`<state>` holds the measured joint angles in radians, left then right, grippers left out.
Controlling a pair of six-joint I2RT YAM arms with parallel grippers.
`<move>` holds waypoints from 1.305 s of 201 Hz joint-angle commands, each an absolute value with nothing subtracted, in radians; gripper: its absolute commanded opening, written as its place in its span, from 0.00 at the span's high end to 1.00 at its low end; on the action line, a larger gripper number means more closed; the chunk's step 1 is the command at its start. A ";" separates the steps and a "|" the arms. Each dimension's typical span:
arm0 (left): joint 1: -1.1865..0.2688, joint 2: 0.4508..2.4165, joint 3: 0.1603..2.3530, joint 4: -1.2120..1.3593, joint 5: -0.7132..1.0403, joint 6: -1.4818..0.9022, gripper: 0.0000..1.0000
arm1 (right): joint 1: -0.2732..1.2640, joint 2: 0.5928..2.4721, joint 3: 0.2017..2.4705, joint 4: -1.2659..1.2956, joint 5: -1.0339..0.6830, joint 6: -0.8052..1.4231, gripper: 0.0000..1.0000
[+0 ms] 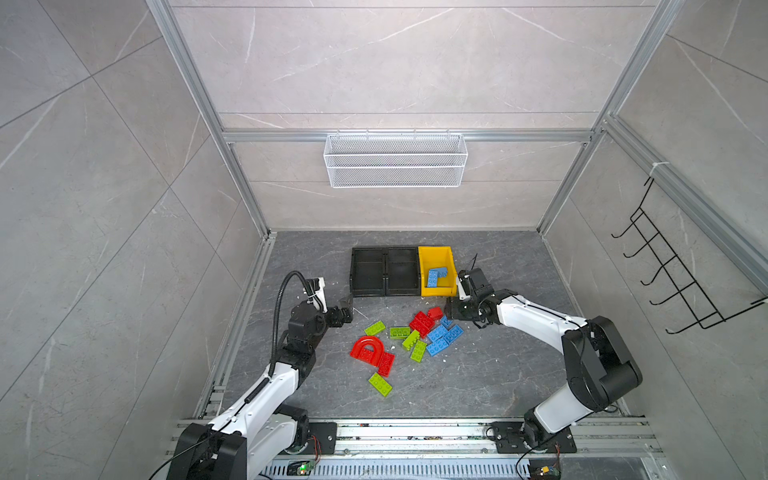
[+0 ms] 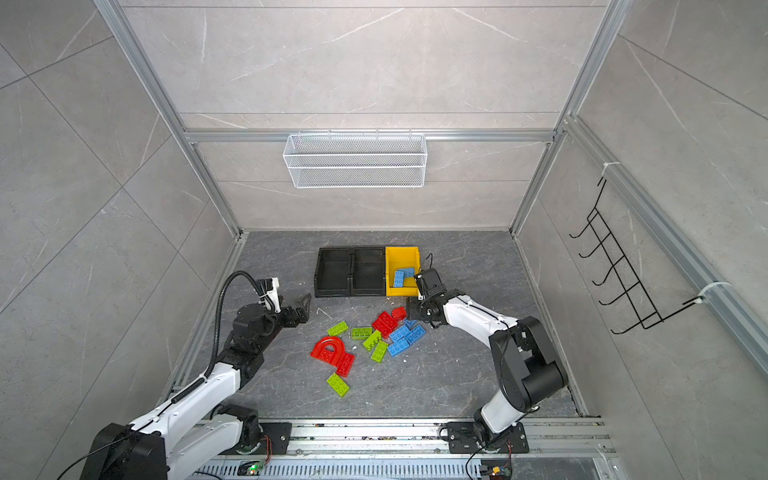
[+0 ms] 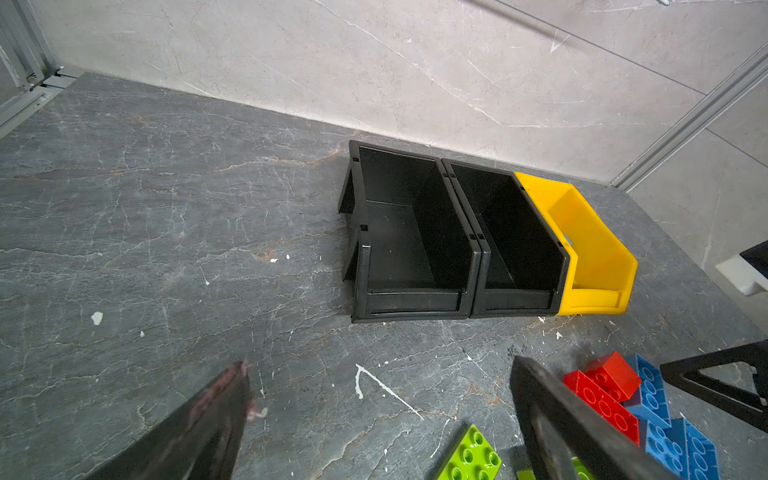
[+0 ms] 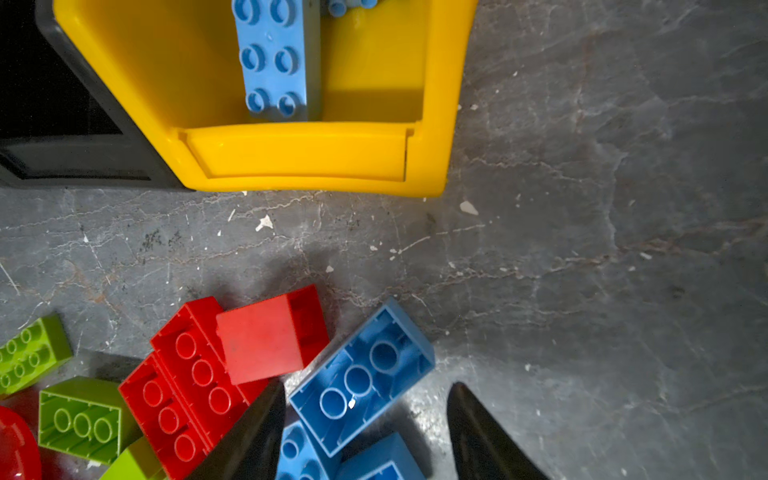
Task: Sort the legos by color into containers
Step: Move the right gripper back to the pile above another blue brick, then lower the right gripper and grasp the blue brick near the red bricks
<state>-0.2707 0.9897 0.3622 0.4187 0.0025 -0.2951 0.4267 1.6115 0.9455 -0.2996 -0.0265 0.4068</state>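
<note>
My right fingers (image 4: 257,432) are hovering half-spread and empty, flanking an overturned blue brick (image 4: 361,378) just before the yellow bin (image 4: 299,153). Blue-sorting step; closing squarely is coming next, I judge. My left fingers (image 3: 548,415) are idling wide.

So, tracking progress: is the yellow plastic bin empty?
Not empty: blue studded plastic bricks lie inside the yellow plastic bin.

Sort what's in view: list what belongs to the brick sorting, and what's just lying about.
Belongs to the job:
- loose blue bricks, red bricks, red arch, green bricks
- sorted blue bricks in the yellow bin
- black bins, both empty

Just there:
- white wire basket
- black hook rack
- white flecks
</note>
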 commanded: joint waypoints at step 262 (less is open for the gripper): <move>-0.273 0.978 0.375 0.449 0.001 -0.291 0.00 | 0.445 1.771 0.959 -0.209 0.046 0.412 0.52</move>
